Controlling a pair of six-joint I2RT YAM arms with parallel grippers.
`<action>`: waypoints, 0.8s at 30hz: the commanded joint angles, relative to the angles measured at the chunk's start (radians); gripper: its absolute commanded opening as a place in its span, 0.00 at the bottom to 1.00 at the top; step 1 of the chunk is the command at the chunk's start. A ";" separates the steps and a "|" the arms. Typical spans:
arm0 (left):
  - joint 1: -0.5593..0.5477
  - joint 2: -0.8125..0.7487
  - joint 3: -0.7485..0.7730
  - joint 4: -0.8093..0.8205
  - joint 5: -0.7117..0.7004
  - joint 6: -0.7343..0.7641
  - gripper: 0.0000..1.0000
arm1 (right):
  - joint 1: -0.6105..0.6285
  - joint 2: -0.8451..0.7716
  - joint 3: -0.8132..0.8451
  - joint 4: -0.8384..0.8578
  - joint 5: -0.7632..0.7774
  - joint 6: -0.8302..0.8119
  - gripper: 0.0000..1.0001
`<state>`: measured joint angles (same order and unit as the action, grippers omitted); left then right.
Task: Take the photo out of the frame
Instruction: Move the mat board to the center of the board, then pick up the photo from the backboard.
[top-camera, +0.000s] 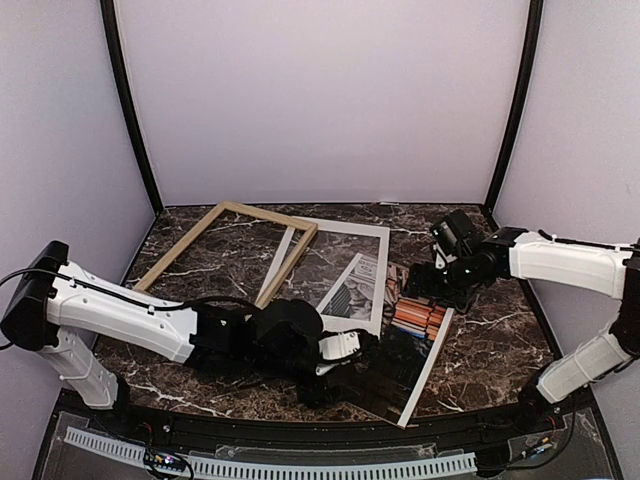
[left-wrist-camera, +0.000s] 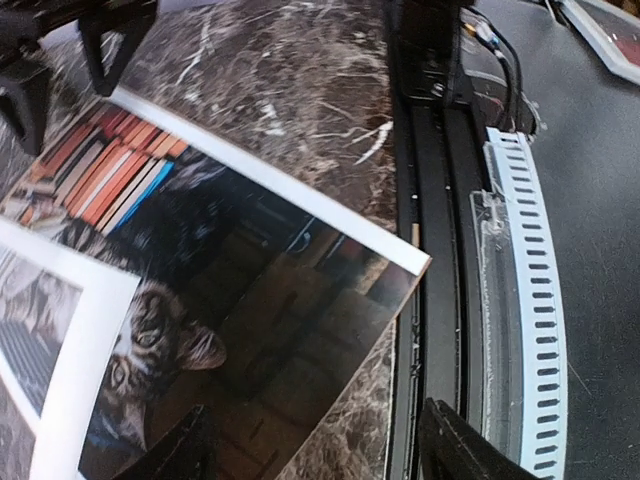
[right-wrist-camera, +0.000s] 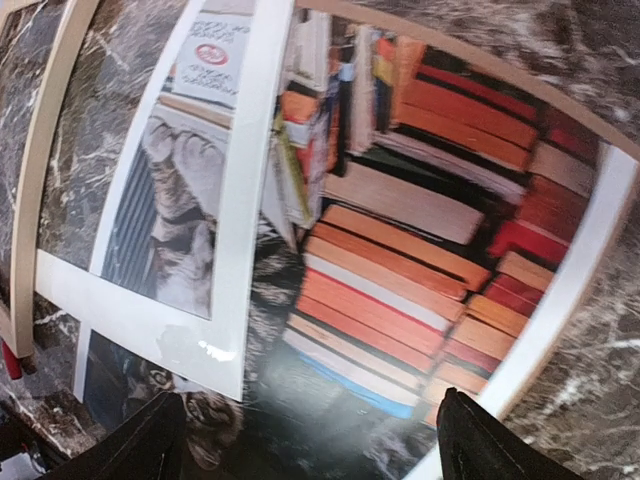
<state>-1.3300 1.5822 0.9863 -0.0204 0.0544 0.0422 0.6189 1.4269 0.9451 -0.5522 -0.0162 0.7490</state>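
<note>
Even light — glare on the photo (left-wrist-camera: 262, 285), right wrist view blurred.

A white mat border (top-camera: 384, 280) lies on the dark marble table (top-camera: 480, 340).

frame (top-camera: 270, 216) rear left, mat (top-camera: 345, 227) beside it; photo (top-camera: 400, 370) front right, under mat

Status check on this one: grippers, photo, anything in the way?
Left gripper open, right gripper open, both over the photo. Photo lies outside the frame. White mat overlaps one corner.
</note>
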 joint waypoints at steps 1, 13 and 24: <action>-0.099 0.087 -0.025 0.218 -0.029 0.351 0.72 | -0.046 -0.082 -0.083 -0.139 0.170 0.012 0.88; -0.173 0.411 0.221 0.305 0.031 0.540 0.64 | -0.096 -0.160 -0.199 -0.080 0.166 0.017 0.86; -0.165 0.541 0.303 0.270 -0.028 0.601 0.56 | -0.098 -0.210 -0.274 -0.038 0.133 0.020 0.86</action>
<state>-1.4971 2.1181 1.2675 0.2676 0.0319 0.6010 0.5282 1.2453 0.6888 -0.6220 0.1261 0.7639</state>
